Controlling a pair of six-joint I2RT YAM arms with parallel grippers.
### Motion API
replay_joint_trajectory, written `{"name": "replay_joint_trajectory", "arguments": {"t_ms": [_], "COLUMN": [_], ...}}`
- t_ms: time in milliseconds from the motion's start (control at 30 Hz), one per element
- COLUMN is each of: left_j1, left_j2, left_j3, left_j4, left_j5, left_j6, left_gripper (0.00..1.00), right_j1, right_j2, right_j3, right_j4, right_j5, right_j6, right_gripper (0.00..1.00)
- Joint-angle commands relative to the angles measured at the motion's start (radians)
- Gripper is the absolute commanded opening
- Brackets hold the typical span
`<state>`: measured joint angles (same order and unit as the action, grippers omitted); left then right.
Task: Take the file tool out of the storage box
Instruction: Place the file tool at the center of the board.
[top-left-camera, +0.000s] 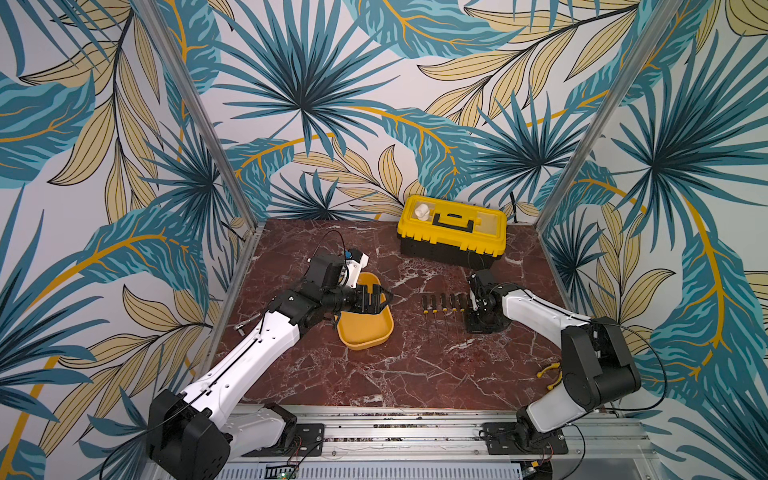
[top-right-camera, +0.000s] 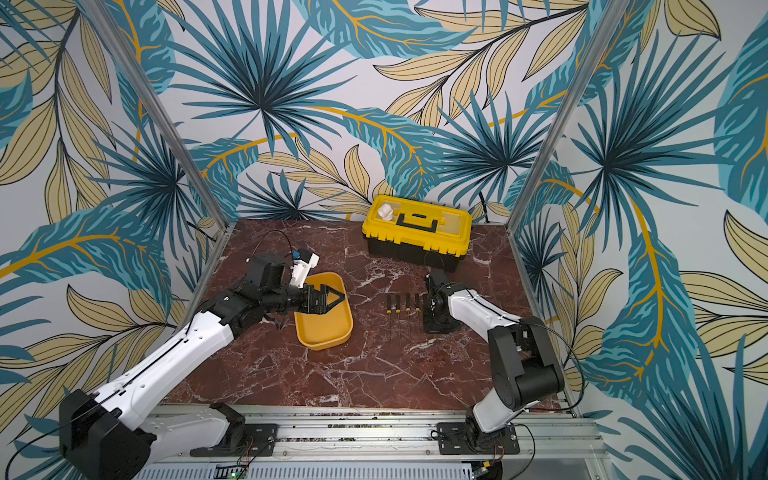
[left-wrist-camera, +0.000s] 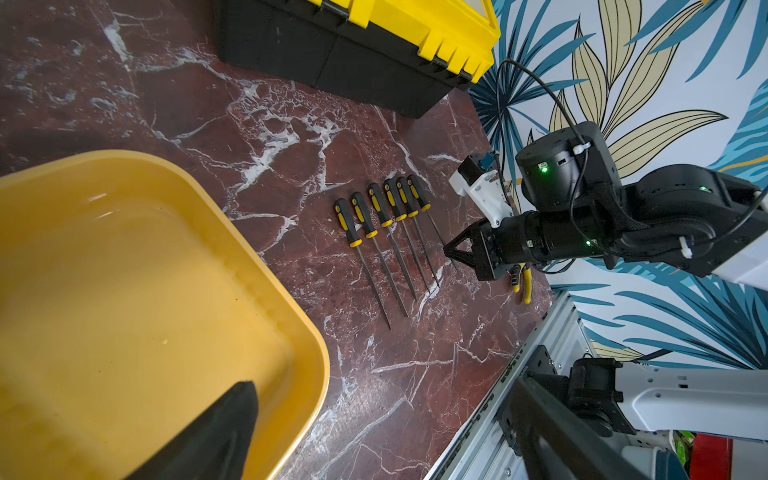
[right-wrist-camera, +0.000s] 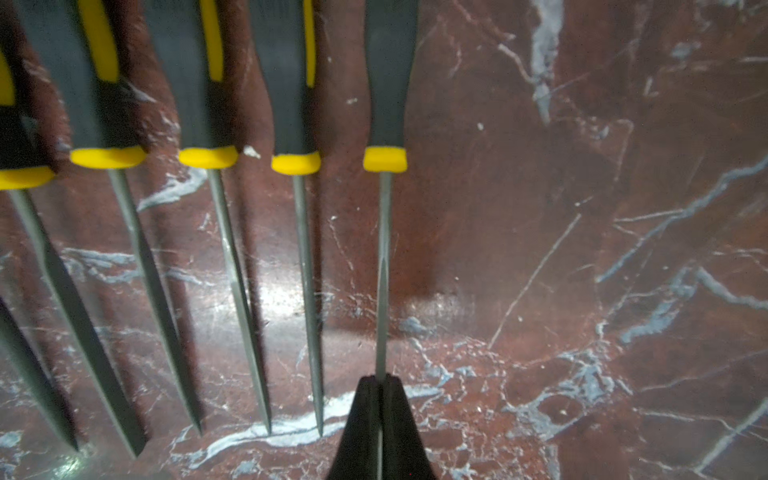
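Pinched by the right end effector (right-wrist-camera: 381, 380), the file (right-wrist-camera: 384, 249) is apparently being laid on the counter (right-wrist-camera: 582, 208); release is being awaited, with the left end effector (top-right-camera: 332, 297) being held spread.

My left gripper (top-right-camera: 332, 296), jaws spread, hangs over the yellow tray (top-right-camera: 348, 321); my right gripper (top-right-camera: 432, 309) points down beside a row of files (top-right-camera: 403, 309), toolbox (top-right-camera: 417, 232) behind.

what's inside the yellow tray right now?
Nothing visible: the yellow tray floor shows bare in the left wrist view. The open left gripper hangs over its far part, hiding some floor in both top views. The files lie outside on the table.
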<state>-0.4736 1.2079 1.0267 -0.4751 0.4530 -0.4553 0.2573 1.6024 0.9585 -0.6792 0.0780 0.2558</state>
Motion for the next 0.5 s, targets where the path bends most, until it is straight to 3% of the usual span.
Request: {"name": "replay_joint_trajectory", "arguments": {"t_ms": [0, 467], "left_j1": [-0.003, -0.003], "left_j2": [-0.024, -0.026], "left_j3": [-0.03, -0.038], "left_j4": [0.012, 0.012], "left_j5": [0.001, 0.0], "left_j6": [0.001, -0.01], "left_gripper": [1.0, 1.0], "right_j1": [-0.004, -0.005], "right_j2": [0.022, 0.077], "right_j3": [0.018, 0.036], "right_j4": [-0.01, -0.042], "right_j5": [-0.008, 0.009], "right_j6": [-0.008, 0.012], "right_gripper": [0.0, 0.01]}}
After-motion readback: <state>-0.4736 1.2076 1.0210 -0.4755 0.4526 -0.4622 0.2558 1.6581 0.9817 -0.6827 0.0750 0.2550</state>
